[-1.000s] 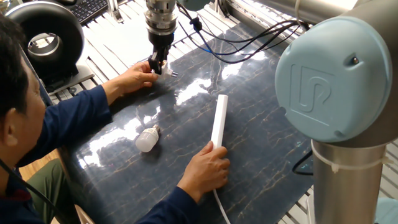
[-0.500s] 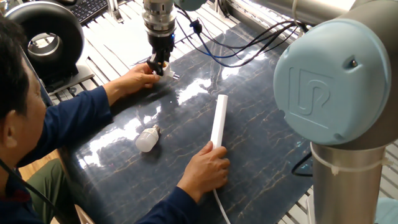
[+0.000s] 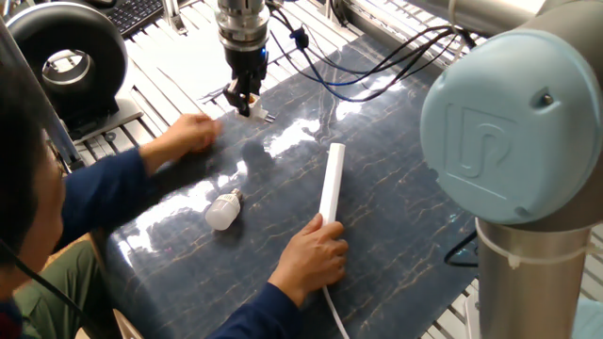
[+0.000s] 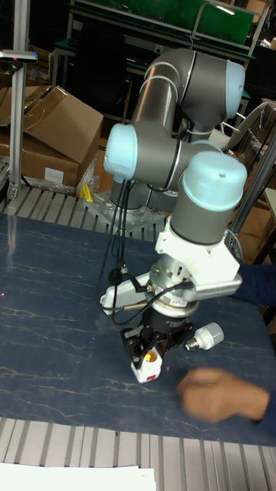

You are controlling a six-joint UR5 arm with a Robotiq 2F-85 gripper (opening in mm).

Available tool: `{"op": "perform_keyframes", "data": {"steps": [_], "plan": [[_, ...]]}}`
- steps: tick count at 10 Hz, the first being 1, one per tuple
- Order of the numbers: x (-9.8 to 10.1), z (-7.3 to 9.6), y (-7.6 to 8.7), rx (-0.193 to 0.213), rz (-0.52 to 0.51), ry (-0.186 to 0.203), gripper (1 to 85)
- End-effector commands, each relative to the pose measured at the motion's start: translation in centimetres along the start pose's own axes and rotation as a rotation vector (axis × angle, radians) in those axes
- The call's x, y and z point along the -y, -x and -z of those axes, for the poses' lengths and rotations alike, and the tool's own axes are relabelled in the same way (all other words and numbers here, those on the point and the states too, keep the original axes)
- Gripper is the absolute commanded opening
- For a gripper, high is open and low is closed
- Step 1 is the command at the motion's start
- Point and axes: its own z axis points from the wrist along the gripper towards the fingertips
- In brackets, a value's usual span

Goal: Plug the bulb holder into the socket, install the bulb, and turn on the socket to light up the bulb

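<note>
My gripper point(image 3: 243, 98) hangs over the far left part of the dark mat and is shut on the bulb holder point(image 3: 254, 110), a small white cube whose metal prongs stick out to the right. The tall fixed view shows the gripper point(image 4: 150, 354) from the other side, with the bulb holder point(image 4: 147, 370) between its fingers and the orange opening facing the camera, just above the mat. The bulb point(image 3: 223, 209) lies on its side near the mat's front left. The socket point(image 3: 332, 181) lies mid-mat, well right of the gripper.
A person's right hand point(image 3: 311, 259) rests on the socket's near end by its cable. Their left hand point(image 3: 191, 132) hovers left of the gripper. Black cables point(image 3: 363, 64) trail across the back. The robot's big blue joint point(image 3: 513, 132) fills the right foreground.
The person's left hand has let go of the bulb holder and drawn back to the left. The gripper still holds the holder at nearly the same spot.
</note>
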Motion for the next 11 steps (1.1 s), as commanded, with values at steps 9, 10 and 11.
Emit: {"op": "perform_keyframes", "data": {"steps": [9, 10, 11], "plan": [[0.3, -1.8, -7.0, 0.028, 0.150, -0.014, 1.3], [0.6, -2.2, -8.1, 0.019, 0.134, -0.014, 1.3], [0.7, -2.4, -8.6, 0.017, 0.127, -0.012, 1.3]]}}
